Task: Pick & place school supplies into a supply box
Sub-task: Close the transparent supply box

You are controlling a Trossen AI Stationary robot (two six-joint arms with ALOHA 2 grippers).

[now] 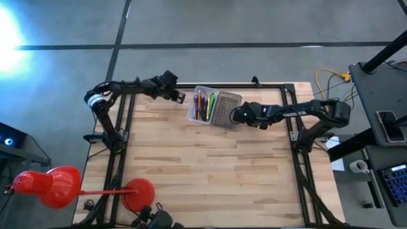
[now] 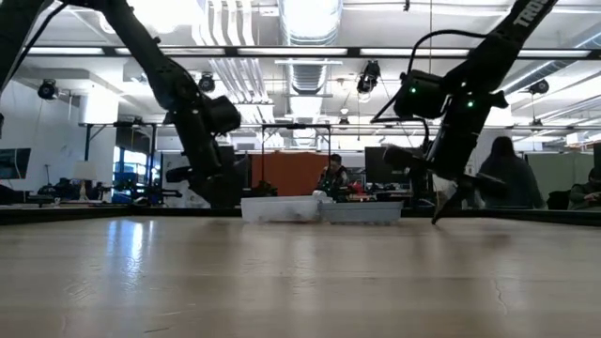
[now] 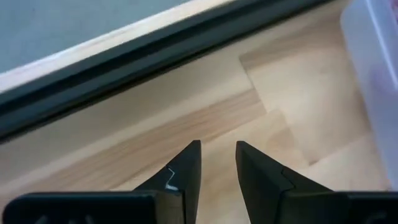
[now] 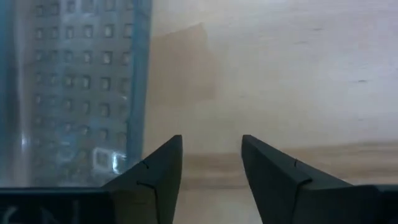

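Pens and pencils (image 1: 203, 104) are already lying inside the supply box (image 1: 193, 114) at the table's far edge; the grey lid (image 1: 226, 109) is sitting just beside it, so closing is judged outstanding. Nothing is being held: right gripper (image 1: 236, 116) parted beside the lid, left gripper (image 1: 181, 97) slightly parted near the box.

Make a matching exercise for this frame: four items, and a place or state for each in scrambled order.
Items:
1. supply box
2. lid
3. left tool
4. right tool

Places or states:
A. beside the lid, jaws apart, empty
B. holds coloured pens
C. grey, dotted, beside the box
D. near the table's far edge, beside the box, empty

Pairs: 1-B, 2-C, 3-D, 4-A
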